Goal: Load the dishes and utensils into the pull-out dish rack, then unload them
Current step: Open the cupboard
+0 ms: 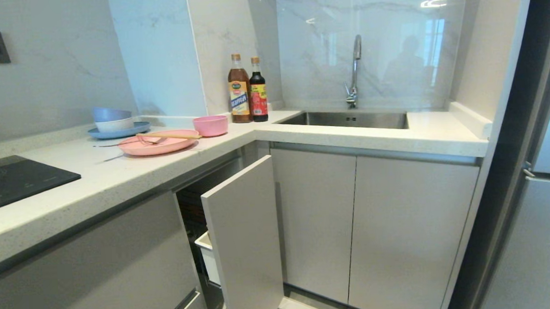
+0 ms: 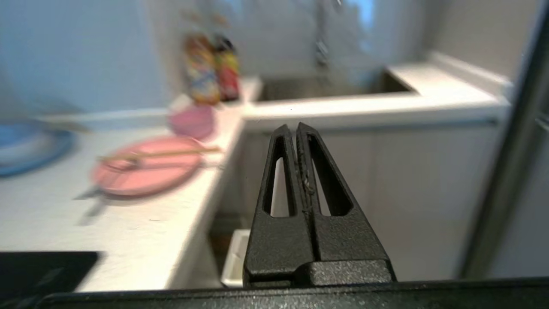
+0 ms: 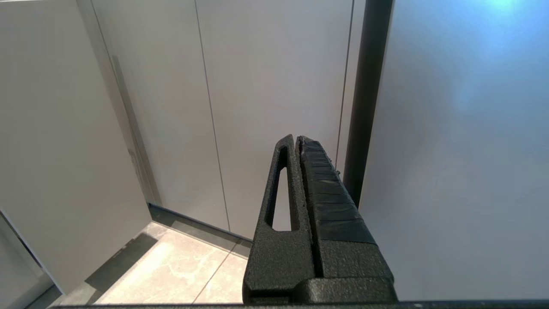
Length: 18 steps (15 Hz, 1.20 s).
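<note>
A pink plate (image 1: 158, 143) lies on the counter with wooden chopsticks (image 1: 168, 136) and a silver fork (image 1: 130, 142) resting across it. A small pink bowl (image 1: 210, 125) stands just behind it. Below the counter the pull-out dish rack (image 1: 244, 239) is partly drawn out, its pale front panel forward and a white tray (image 1: 207, 257) showing behind. My left gripper (image 2: 296, 126) is shut and empty, raised in front of the cabinets, with the pink plate (image 2: 146, 165) and the tray (image 2: 235, 257) to one side. My right gripper (image 3: 295, 138) is shut, low by the cabinet doors.
A blue plate with stacked bowls (image 1: 116, 124) sits at the back left. Two sauce bottles (image 1: 248, 89) stand in the corner. A sink (image 1: 347, 119) with a tap (image 1: 355, 72) lies to the right, a black hob (image 1: 16, 177) at the left, a fridge (image 1: 537, 208) at the far right.
</note>
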{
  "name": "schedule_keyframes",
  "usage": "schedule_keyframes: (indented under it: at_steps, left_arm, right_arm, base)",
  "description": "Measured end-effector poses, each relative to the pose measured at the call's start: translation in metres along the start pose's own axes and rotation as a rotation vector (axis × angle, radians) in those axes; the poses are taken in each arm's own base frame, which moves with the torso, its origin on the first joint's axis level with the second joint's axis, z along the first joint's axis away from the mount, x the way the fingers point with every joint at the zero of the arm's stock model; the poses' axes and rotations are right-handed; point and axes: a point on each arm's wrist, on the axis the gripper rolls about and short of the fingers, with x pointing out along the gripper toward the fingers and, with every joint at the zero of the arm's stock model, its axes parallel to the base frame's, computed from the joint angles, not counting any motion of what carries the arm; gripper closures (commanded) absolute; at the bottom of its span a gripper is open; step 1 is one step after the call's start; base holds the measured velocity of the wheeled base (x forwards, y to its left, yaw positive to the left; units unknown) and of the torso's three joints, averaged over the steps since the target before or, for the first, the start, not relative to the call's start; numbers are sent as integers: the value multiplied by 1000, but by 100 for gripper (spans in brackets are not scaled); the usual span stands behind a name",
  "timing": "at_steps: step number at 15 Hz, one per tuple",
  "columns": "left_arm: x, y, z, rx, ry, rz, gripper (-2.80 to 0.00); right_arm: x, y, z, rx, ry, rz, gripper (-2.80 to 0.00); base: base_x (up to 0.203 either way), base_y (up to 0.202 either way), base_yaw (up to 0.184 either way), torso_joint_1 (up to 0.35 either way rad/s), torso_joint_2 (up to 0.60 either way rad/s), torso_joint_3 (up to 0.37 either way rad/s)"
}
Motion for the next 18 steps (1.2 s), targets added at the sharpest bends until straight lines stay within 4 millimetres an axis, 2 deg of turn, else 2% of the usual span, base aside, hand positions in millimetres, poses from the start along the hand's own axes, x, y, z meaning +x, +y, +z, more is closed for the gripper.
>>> schedule_keyframes:
  at_steps: [5, 9, 15, 18]
  left_arm:
    - [81, -20, -4, -33, 177, -72, 0]
    - [144, -39, -27, -8, 319, -22, 0]
    - [202, -47, -56, 9, 597, -10, 0]
    - [221, -49, -81, 18, 749, 2, 0]
  right_arm:
    - [0, 0, 0, 0, 0, 0, 0]
    - [0, 0, 0, 0, 0, 0, 0]
    - [0, 0, 0, 0, 0, 0, 0]
    - [0, 0, 0, 0, 0, 0, 0]
  base:
    - [0, 0, 0, 0, 0, 0]
    - [0, 0, 0, 0, 0, 0]
    - [0, 0, 0, 0, 0, 0]
    - [0, 0, 0, 0, 0, 0]
